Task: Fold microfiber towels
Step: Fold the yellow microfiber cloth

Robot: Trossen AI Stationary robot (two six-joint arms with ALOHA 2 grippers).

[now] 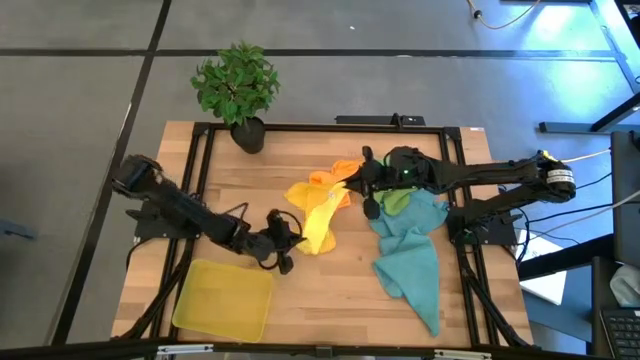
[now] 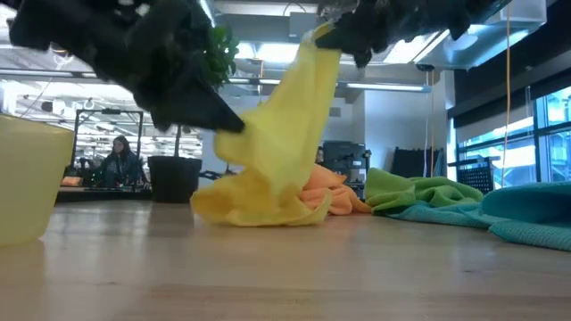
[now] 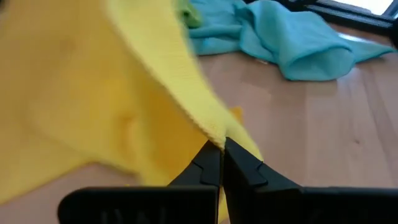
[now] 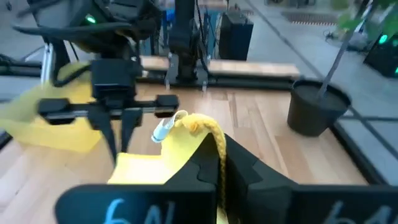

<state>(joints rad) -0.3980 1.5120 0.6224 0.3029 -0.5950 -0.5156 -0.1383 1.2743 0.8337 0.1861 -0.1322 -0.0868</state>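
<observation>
Two grippers pinch the yellow towel (image 1: 318,215) at frame centre, above the table (image 1: 330,290): right gripper (image 1: 362,180) clamps its raised corner, left gripper (image 1: 283,240) nips a lower edge. Judged best: draw apart evenly, keeping tension so the cloth spreads flat before folding.

Yellow towel (image 2: 285,134): showing soft, matt, finely ribbed cloth.
Table (image 1: 330,280): showing pale, smooth wood.
Tray (image 1: 225,298): looking like smooth yellow plastic.
</observation>
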